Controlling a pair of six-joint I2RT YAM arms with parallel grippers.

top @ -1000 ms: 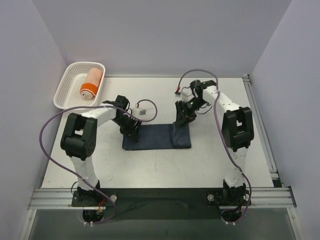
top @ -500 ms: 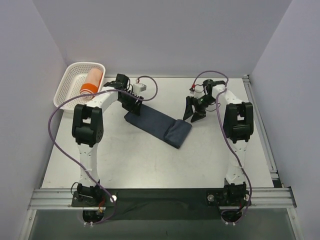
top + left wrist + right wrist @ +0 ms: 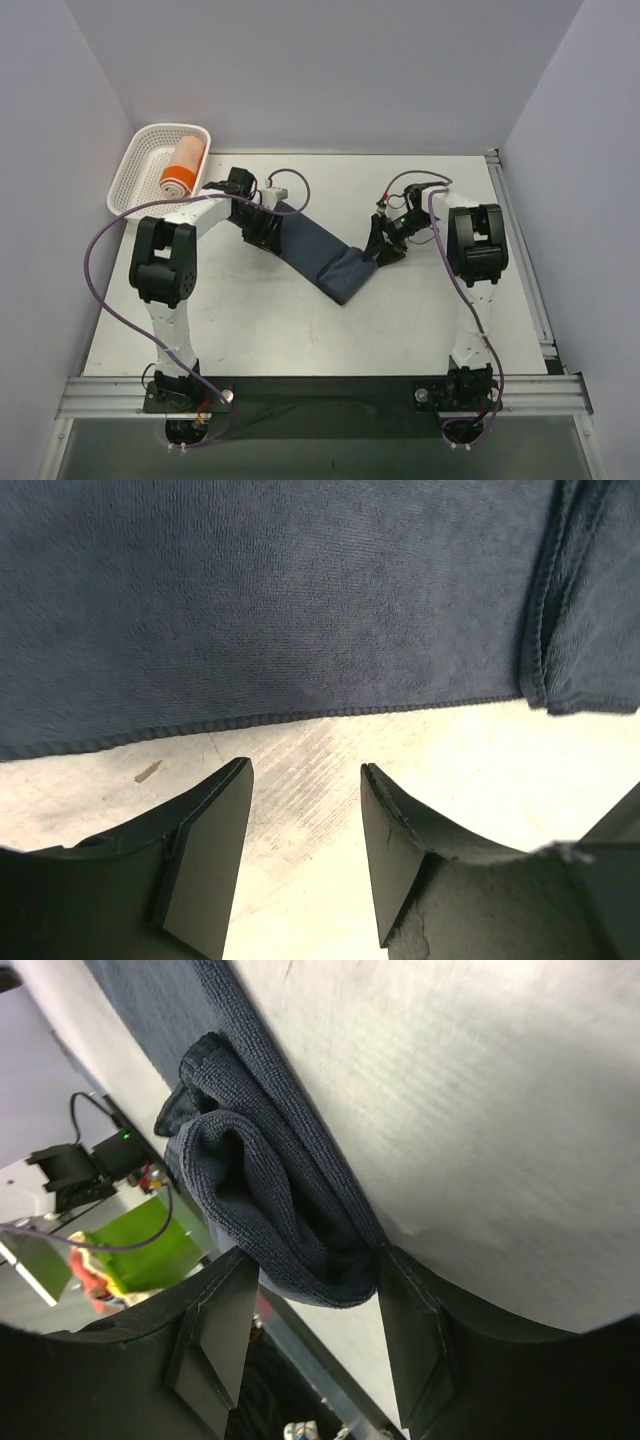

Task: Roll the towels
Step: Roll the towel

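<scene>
The dark navy towel point(image 3: 318, 255) lies diagonally on the table, flat at its far-left end and bunched into a thick fold at its near-right end point(image 3: 270, 1190). My left gripper point(image 3: 262, 228) is open and empty, low over bare table just off the towel's long edge point(image 3: 300, 610); its jaws stand apart point(image 3: 305, 780). My right gripper point(image 3: 380, 250) is open, and the folded end bulges between its fingers point(image 3: 415, 1340), touching one side. The orange towel point(image 3: 183, 167), rolled, with a white band, lies in the basket.
The white lattice basket point(image 3: 135, 160) stands at the far left corner, just behind the left arm. Purple cables loop over both arms. A metal rail point(image 3: 520, 240) runs along the table's right edge. Grey walls close in the back and sides.
The navy towel has swung from lying crosswise to a steep diagonal, its left end carried toward the back. Both grippers, the left earlier down on the towel and the right raised, now stand open at its ends.
</scene>
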